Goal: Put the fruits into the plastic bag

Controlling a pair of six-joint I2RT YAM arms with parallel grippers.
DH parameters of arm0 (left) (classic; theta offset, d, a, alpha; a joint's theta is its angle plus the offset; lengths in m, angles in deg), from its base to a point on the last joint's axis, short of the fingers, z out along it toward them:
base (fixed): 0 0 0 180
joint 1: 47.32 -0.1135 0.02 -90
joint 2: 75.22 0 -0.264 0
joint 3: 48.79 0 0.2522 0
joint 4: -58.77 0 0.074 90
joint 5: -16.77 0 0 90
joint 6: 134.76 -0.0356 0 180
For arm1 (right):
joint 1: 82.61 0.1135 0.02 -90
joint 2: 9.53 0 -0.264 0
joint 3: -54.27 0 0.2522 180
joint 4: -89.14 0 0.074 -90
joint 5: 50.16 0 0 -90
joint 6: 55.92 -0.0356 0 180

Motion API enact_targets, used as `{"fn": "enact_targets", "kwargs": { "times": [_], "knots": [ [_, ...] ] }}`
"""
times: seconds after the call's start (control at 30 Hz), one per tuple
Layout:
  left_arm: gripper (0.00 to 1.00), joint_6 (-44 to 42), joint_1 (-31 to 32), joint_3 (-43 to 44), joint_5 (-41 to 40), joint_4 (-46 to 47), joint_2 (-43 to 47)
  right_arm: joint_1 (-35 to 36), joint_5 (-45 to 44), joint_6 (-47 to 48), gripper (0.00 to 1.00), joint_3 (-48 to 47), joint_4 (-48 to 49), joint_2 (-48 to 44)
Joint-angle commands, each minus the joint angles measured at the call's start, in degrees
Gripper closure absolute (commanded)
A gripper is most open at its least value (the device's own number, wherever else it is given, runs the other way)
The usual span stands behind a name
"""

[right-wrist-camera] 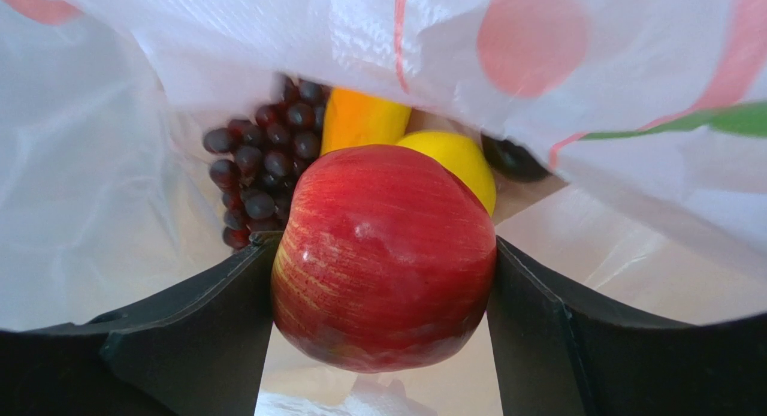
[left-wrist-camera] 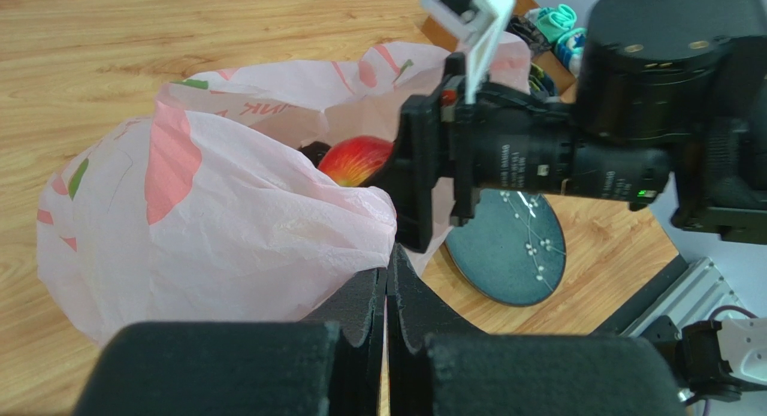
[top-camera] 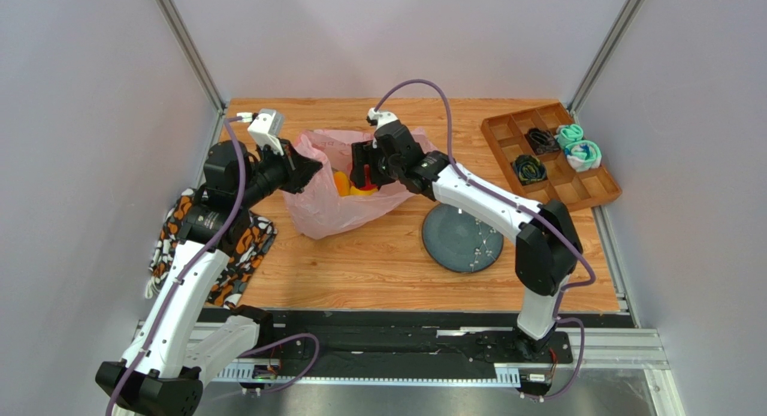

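- My right claw (top-camera: 365, 175) grips the apple (right-wrist-camera: 383, 254) inside the bag (left-wrist-camera: 225, 227); grapes (right-wrist-camera: 261, 169), banana (right-wrist-camera: 360, 119) and citrus (right-wrist-camera: 455, 160) lie just beyond it.
- My left claw (left-wrist-camera: 387, 290) is closed on the bag rim, holding its mouth open.

Red apple (right-wrist-camera: 384, 254), peach-printed pink bag (left-wrist-camera: 225, 227)

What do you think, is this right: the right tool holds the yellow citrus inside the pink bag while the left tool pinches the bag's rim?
Not quite. The right tool holds the red apple, not the yellow citrus, which lies deeper in the pink bag behind it; the right wrist view shows this. The left tool does pinch the bag's rim.
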Motion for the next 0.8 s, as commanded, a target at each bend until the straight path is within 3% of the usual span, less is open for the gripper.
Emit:
{"fn": "enact_targets", "kwargs": {
  "times": [0.0,0.23,0.63,0.73,0.77],
  "knots": [
    [1.00,-0.2,-0.2,2.2,0.5,1.5,-0.3,1.3,2.5,1.0,0.63,-4.0,-5.8,3.4],
    [1.00,0.1,-0.2,2.2,0.9,1.5,-0.2,3.3,5.6,1.4,0.63,-0.2,-8.0,3.5],
    [1.00,0.0,-0.2,2.1,0.7,1.7,-0.3,4.4,1.4,-0.4,0.60,-1.0,-11.4,9.5],
    [1.00,-0.1,-0.2,2.2,0.6,1.6,-0.3,4.4,1.0,-0.2,0.52,-2.0,-11.7,10.9],
    [1.00,-0.1,-0.2,2.2,0.6,1.6,-0.3,4.4,0.8,-0.2,0.41,-2.2,-12.0,11.6]
  ]
}}
